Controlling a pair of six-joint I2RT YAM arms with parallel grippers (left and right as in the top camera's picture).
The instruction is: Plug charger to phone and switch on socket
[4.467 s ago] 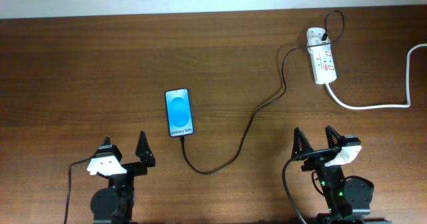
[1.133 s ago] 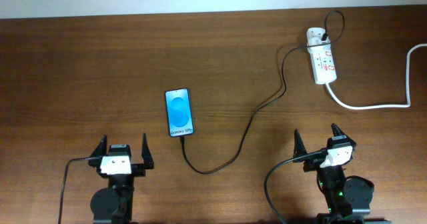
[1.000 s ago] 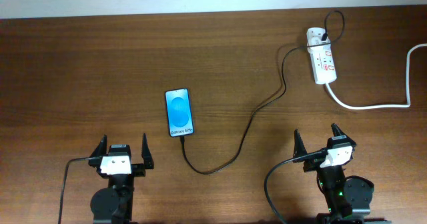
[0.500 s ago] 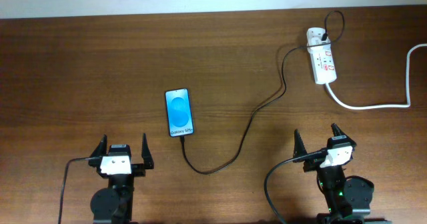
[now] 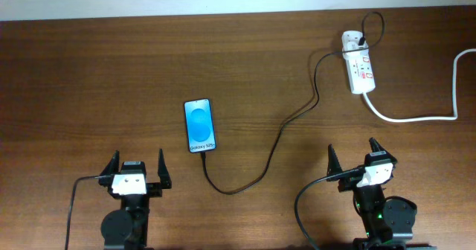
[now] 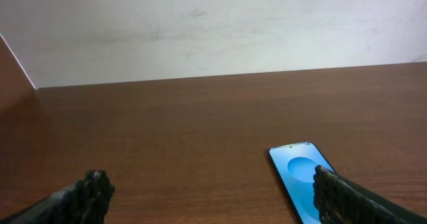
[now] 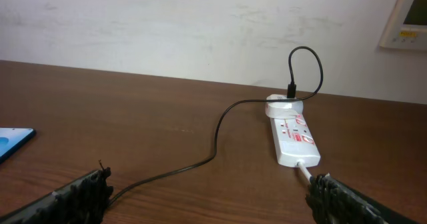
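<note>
Near the table's front edge, at 7 o'clock in the overhead view, the left gripper (image 5: 137,159) sits with its two black fingers spread wide and nothing between them. The slim rectangular phone with black frame and bright blue screen (image 5: 200,125) lies flat on the brown wooden table (image 5: 89,79) at about 1 o'clock from that gripper, near but apart from it. In the left wrist view the phone (image 6: 300,181) sits just beyond the right-hand finger (image 6: 333,191).

At 5 o'clock the right gripper (image 5: 352,152) is likewise spread wide and empty. The small white oblong power strip with red switch marks (image 5: 358,65) lies at its 12 o'clock, well apart, with a thick white cord (image 5: 416,118) running off toward 3 o'clock. The long thin black charger cable (image 5: 279,135) runs from a white plug at the strip's far end, curves across the table between the grippers, and meets the phone's near short edge. Whether its tip is seated cannot be told.
</note>
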